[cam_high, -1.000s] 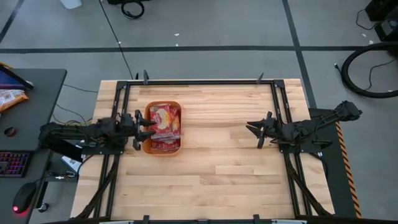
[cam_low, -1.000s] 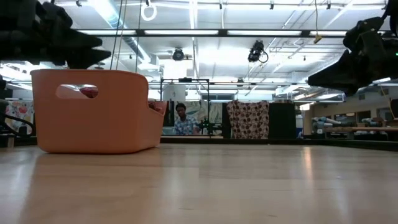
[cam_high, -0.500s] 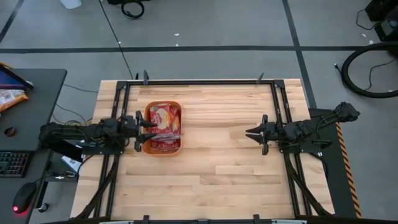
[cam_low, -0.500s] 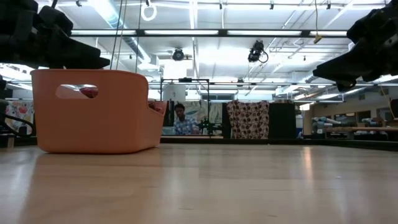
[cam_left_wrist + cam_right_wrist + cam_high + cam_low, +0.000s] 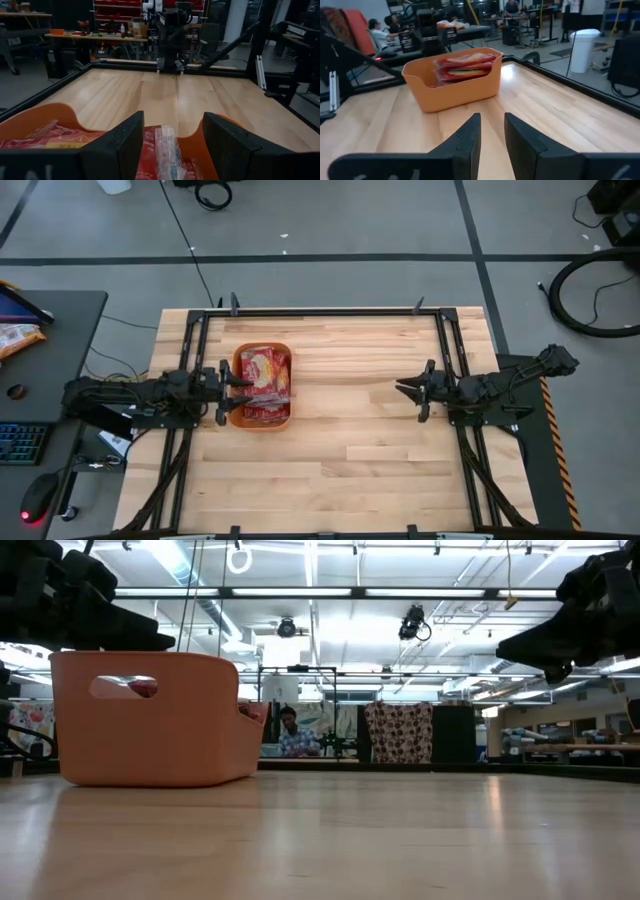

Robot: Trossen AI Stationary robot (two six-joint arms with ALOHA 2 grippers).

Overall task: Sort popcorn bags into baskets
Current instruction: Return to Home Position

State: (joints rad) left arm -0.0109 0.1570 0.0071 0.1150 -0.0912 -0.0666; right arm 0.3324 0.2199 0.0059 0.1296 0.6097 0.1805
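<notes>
**Inspector:** As the tub is the item under check, state where it stands.

**Unit:** The orange tub stands on the table, close to the left edge and away from every corner. The rest of the table top carries nothing that I can report.

**Inspector:** Contents?

**Unit:** The red popcorn bags lie stacked inside it, and one cream-yellow round picture faces up on the top packet. From my right wrist the packets show slightly above the rim. At table height a patch of red shows through the handle cut-out. I cannot give a count, since the stack hides the lower packets.

**Inspector:** Left jaws?

**Unit:** My left gripper hangs over the tub's left rim and points across the table toward the right edge. Its jaws are released and stand about half open with nothing between them. The packets lie below the gap.

**Inspector:** Right jaws?

**Unit:** My right gripper is above bare wood near the right edge, well apart from the tub and facing it. Its jaws are released with a narrow gap and grasp nothing.

**Inspector:** Anything beyond the table?

**Unit:** A seated person shows far off in the room.
</notes>
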